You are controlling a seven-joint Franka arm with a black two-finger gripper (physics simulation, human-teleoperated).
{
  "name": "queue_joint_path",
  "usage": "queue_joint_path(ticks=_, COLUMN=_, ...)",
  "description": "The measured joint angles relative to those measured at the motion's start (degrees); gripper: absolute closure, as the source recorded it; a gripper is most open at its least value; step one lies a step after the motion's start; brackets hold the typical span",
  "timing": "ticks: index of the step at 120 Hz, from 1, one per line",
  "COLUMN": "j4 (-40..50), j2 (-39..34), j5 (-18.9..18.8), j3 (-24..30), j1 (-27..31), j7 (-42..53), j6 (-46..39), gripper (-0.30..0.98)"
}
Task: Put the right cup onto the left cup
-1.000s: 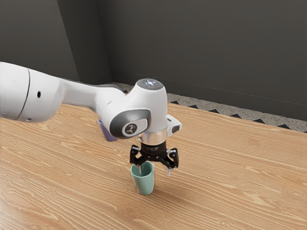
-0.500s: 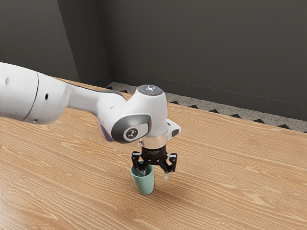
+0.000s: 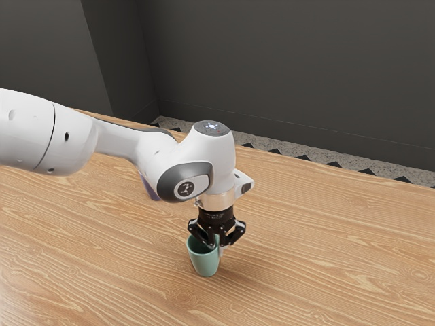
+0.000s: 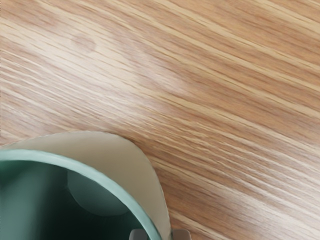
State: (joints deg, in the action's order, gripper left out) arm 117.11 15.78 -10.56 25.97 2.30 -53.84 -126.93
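My gripper (image 3: pixel 219 248) is low over the table at the rim of the green cup (image 3: pixel 204 261), its fingers close together with the cup's wall between them, one inside and one outside. The green cup stands upright. In the wrist view the green cup (image 4: pixel 107 181) has its mouth facing the camera, and the gripper (image 4: pixel 160 235) pinches its wall. A purple cup (image 3: pixel 150 189) is farther back toward the exterior view's left, partly hidden behind the arm.
The wooden table (image 3: pixel 326 251) spreads around the green cup and toward the exterior view's right. A dark wall (image 3: pixel 292 75) rises beyond the table's far edge. My arm extends over the table from the left.
The fingers have come together from wide apart onto the green cup's wall. My hand came down slightly at first. The green cup has barely shifted.
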Motion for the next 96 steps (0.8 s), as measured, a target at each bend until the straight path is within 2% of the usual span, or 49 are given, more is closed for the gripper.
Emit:
queue_joint_path(ticks=32, j4=-0.1, j2=-0.8, j5=-0.2, j3=0.0, j1=0.0, j7=-0.3, j6=1.0, gripper=0.77)
queue_joint_path(ticks=60, j4=-1.7, j2=-7.1, j5=-0.5, j3=-1.8, j1=0.1, j7=-0.1, j6=6.2, gripper=0.78)
queue_joint_path(ticks=96, j4=-10.4, j2=-7.7, j5=-0.6, j3=-11.3, j1=0.5, j7=5.3, j6=14.0, gripper=0.78)
